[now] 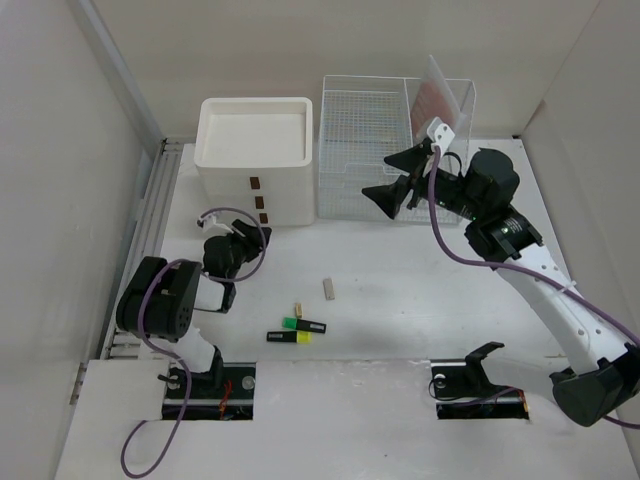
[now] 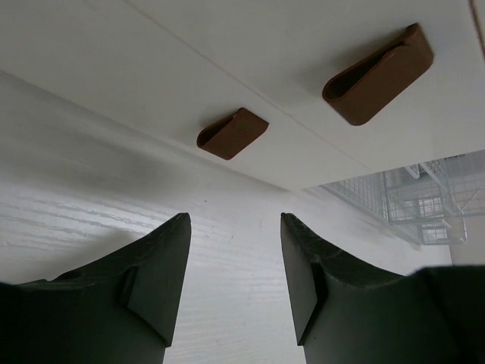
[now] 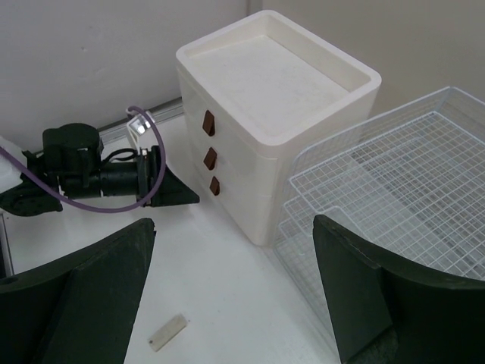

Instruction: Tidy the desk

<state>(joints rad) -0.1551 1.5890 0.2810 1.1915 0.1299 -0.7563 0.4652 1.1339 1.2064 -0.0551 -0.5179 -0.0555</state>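
The desk (image 1: 420, 300) is a white tabletop between pale walls. A small cluster of markers (image 1: 298, 329) with green and yellow parts lies near its front middle. A short beige stick (image 1: 328, 288) lies beyond them and shows in the right wrist view (image 3: 167, 333). My left gripper (image 1: 252, 238) is open and empty, low over the desk (image 2: 114, 197), pointing at the brown handles (image 2: 233, 133) of the white drawer box (image 1: 255, 160). My right gripper (image 1: 392, 178) is open and empty, raised in front of the wire rack (image 1: 390, 140).
The three-drawer box (image 3: 280, 83) stands at the back, left of centre. The white wire rack (image 3: 402, 197) stands right beside it, with a clear divider at its far right. Pale walls close in the left, back and right sides.
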